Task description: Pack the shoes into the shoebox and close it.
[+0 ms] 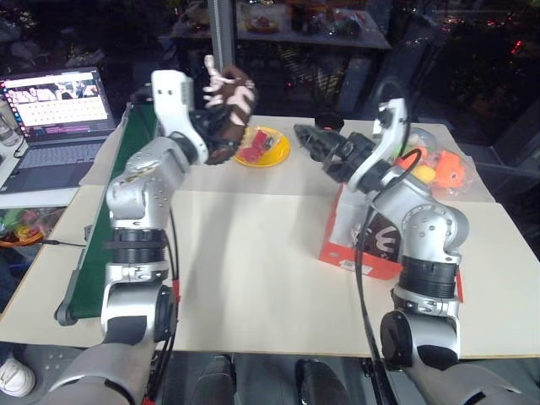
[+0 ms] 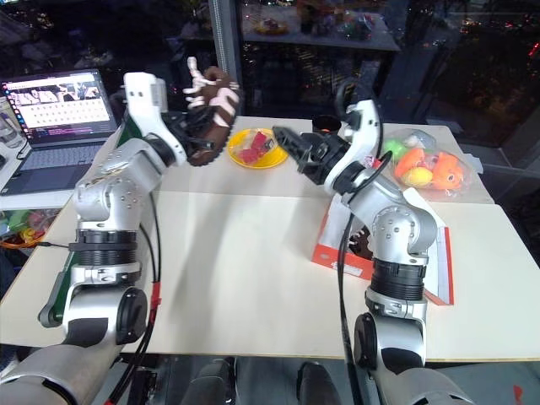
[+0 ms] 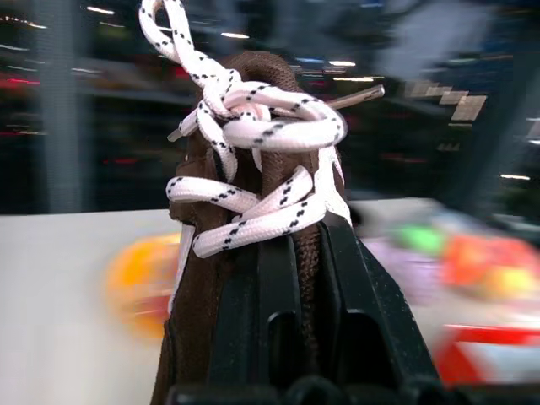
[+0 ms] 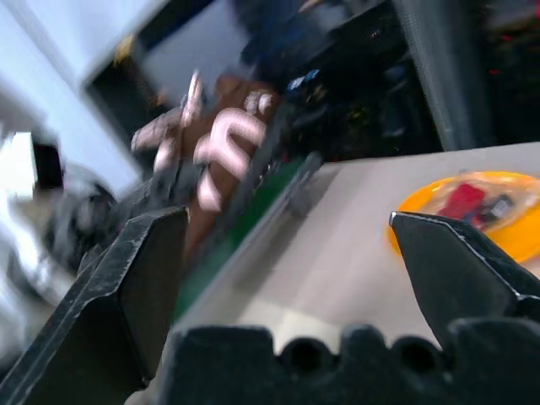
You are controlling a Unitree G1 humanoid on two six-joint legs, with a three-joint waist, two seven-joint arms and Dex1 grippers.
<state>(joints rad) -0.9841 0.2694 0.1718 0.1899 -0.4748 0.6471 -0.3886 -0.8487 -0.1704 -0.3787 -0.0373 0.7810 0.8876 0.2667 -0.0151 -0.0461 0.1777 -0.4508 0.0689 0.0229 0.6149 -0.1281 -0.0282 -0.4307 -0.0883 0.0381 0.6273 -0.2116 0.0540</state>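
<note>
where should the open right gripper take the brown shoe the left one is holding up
Judging by its pose, at the free heel end. The brown shoe is raised above the table, the left gripper shut on its laced part. The right gripper, open and empty, faces it, so a level approach from its own side looks best.

We see the shoebox (image 1: 371,245) on the table (image 1: 253,270); left of it the plate (image 1: 263,149) and shoe (image 1: 226,114), behind it the bag (image 1: 439,169).
</note>
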